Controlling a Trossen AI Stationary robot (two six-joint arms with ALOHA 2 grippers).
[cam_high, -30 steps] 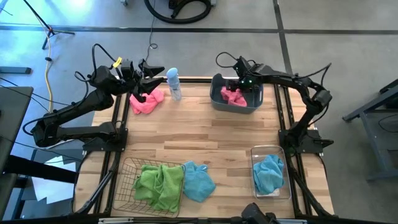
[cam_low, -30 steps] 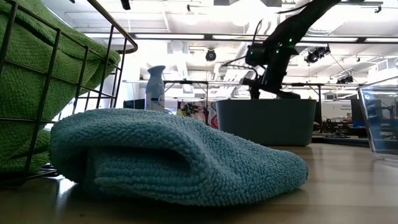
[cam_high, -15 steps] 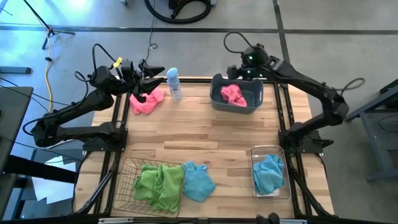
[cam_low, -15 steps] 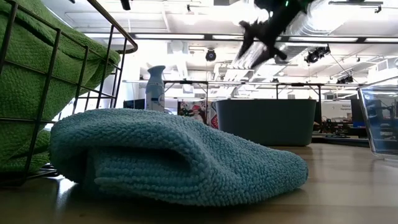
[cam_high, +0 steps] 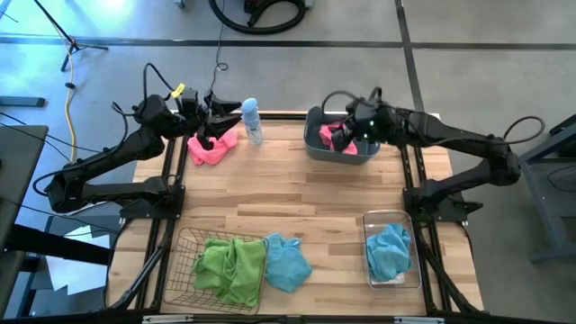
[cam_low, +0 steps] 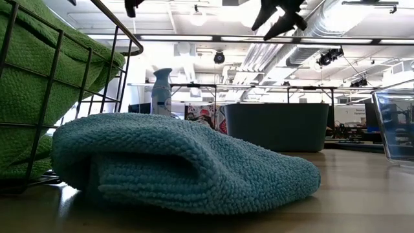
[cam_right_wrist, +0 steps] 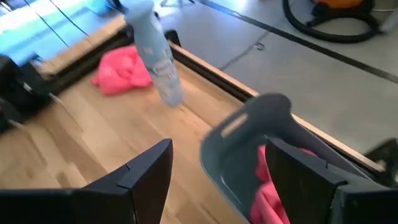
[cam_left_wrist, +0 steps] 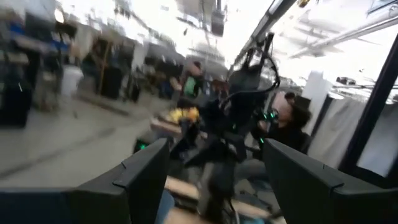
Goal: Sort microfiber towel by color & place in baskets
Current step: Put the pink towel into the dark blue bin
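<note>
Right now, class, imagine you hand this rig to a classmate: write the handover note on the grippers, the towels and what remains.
Right gripper: open, empty, over the blue-grey tub, which holds one pink towel.
Left gripper: open, empty, above the loose pink towel by the spray bottle.
Done: green towel in the wire basket; blue towel in the clear bin.
Left: the loose pink towel goes to the tub; the blue towel on the table beside the wire basket goes to the clear bin.

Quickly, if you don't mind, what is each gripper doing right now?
Left gripper: open, empty, above the pink microfiber towel.
Right gripper: open, empty, over the blue-grey plastic tub.
</note>
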